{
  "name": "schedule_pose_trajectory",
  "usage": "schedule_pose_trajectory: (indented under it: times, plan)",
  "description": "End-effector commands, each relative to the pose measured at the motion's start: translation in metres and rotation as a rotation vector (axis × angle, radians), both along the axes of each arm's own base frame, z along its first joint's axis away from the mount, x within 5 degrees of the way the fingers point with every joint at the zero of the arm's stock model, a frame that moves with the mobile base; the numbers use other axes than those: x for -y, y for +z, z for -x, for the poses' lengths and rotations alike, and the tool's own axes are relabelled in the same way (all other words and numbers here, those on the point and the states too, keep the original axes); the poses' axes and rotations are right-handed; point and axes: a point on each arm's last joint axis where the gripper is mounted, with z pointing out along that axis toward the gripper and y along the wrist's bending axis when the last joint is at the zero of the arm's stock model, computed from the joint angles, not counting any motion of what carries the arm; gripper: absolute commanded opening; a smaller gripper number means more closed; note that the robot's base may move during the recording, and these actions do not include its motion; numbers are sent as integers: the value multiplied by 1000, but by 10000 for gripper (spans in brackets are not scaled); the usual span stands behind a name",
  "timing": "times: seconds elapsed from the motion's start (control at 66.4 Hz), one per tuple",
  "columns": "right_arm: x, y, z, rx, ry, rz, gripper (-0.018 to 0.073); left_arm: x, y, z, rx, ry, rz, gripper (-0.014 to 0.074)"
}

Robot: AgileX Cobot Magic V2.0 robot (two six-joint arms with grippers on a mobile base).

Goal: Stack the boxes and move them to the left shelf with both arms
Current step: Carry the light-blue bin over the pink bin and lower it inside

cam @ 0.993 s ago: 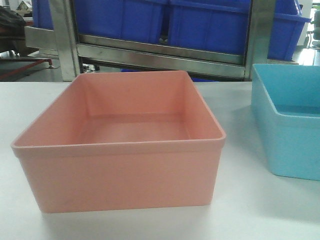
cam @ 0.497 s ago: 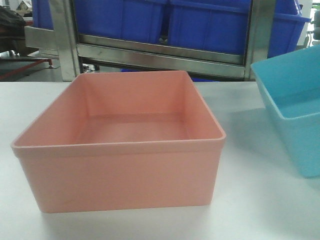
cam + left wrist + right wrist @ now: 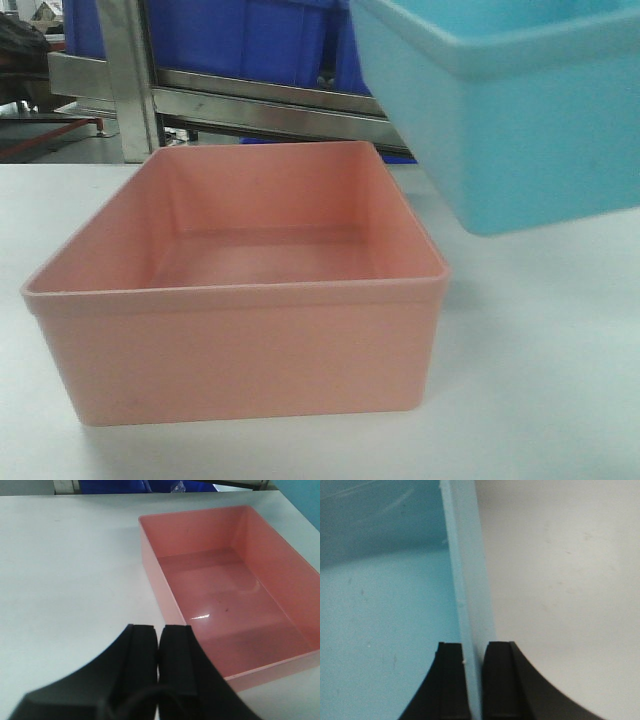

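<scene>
Reading from the left, your left gripper [image 3: 159, 632] hangs well above the white tabletop [image 3: 65, 570], near a corner of the pink box. Its two fingers are pressed together with nothing between them. The pink box [image 3: 240, 350] sits flat, upright and empty on the tabletop, in front of the steel rail of the left shelf [image 3: 260, 105] and the dark blue bins [image 3: 240, 35] behind it. To the right, the blue box [image 3: 530, 130] is off the table and tilted, higher than the pink rim. Your right gripper [image 3: 474, 650] is clamped on one thin wall of it, one finger inside and one outside.

Handling: judge both boxes light, stiff and smooth-walled, so likely slippery. A box pinched by a single wall may pivot in the grip, so take it at the rim, where the plastic is reinforced. The tapered walls should let the boxes nest.

Not shown: the blue box's top and right side are cut off in the front view. Whether it hangs over the pink box or just beside it cannot be told. No shelf rollers are visible, and the front view shows neither gripper.
</scene>
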Motion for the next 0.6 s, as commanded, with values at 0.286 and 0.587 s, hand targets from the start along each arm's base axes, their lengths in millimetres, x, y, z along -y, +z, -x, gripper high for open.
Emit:
schedule_pose_trajectory:
  times: [0.286,0.587]
  plan:
    - [-72,26,-7,103,108,-367,55,1,17,-1,104,-5,43,-10]
    - [-122,7,-22,63,117,-461,56,1,16,-1,103,-5,43,-10]
